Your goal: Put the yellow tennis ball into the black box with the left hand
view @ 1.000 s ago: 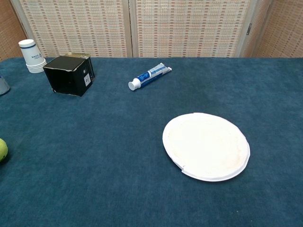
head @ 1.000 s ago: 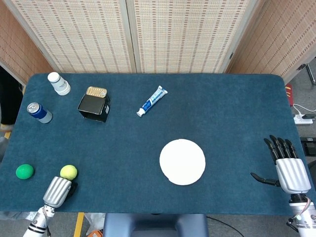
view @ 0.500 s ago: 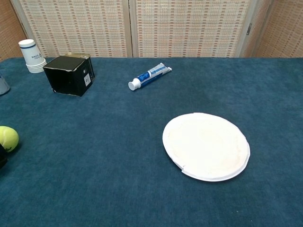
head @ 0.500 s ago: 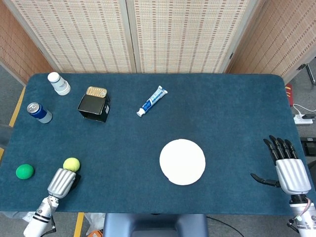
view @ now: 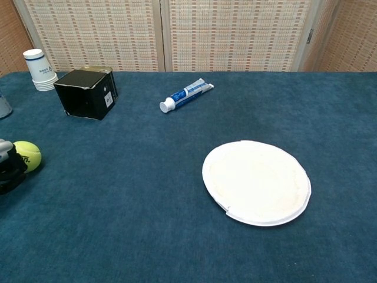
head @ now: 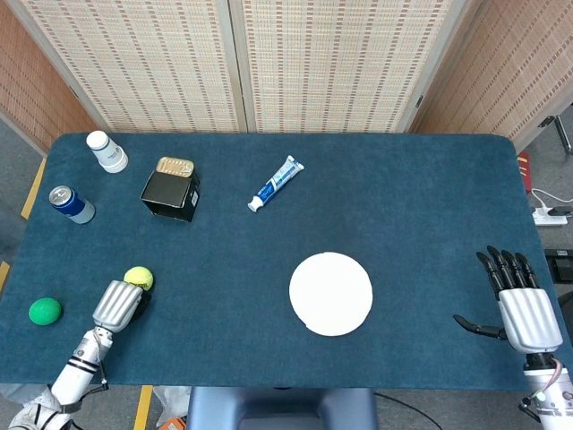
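Note:
The yellow tennis ball (head: 139,278) sits at the fingertips of my left hand (head: 118,305) near the table's front left, and the hand pushes it. In the chest view the ball (view: 27,155) shows at the left edge with the dark fingers (view: 10,169) pressed against its near side. The black box (head: 170,194) stands farther back on the left, well beyond the ball, its top closed; the chest view shows the box (view: 87,93) too. My right hand (head: 524,309) hovers at the front right edge, fingers spread, holding nothing.
A green ball (head: 44,310) lies left of my left hand. A blue can (head: 71,204), white cups (head: 106,151) and a gold tin (head: 175,167) surround the box. A toothpaste tube (head: 276,183) and a white plate (head: 330,293) lie toward the middle.
My left hand has pushed the yellow ball forward and a little right, away from the green ball and toward the box. The right hand has stayed put.

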### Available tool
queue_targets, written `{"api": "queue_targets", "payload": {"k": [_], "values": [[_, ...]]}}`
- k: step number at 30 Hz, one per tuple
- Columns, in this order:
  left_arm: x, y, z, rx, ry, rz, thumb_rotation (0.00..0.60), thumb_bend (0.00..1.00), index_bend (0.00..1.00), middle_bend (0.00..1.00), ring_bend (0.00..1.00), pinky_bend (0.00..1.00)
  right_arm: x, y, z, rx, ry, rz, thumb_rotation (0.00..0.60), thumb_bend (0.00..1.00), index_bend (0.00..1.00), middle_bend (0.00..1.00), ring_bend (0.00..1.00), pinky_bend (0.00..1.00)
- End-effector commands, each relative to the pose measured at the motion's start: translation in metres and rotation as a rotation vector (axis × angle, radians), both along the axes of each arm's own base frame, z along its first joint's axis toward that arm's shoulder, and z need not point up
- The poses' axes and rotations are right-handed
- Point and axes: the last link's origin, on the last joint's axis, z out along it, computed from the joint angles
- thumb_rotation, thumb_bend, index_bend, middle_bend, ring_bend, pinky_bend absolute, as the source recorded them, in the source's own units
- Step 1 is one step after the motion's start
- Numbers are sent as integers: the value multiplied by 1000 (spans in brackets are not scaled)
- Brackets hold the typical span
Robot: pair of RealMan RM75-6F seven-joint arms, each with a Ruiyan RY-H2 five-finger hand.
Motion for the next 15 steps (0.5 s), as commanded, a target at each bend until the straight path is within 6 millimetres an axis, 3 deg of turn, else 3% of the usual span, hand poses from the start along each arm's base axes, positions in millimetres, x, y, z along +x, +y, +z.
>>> {"api": "queue_targets", "payload": {"k": [1,15], "values": [[1,9,-2,-8,8,5,600,689,1000,1000,1000,1000,0,-1,-1,0,3,-1,522,0,64,0,0,0],[10,54,-8,-33,34,8,600,693,1000,1000,1000,1000,1,-8,-10,14,32,-14,521,0,65,0,0,0]]}}
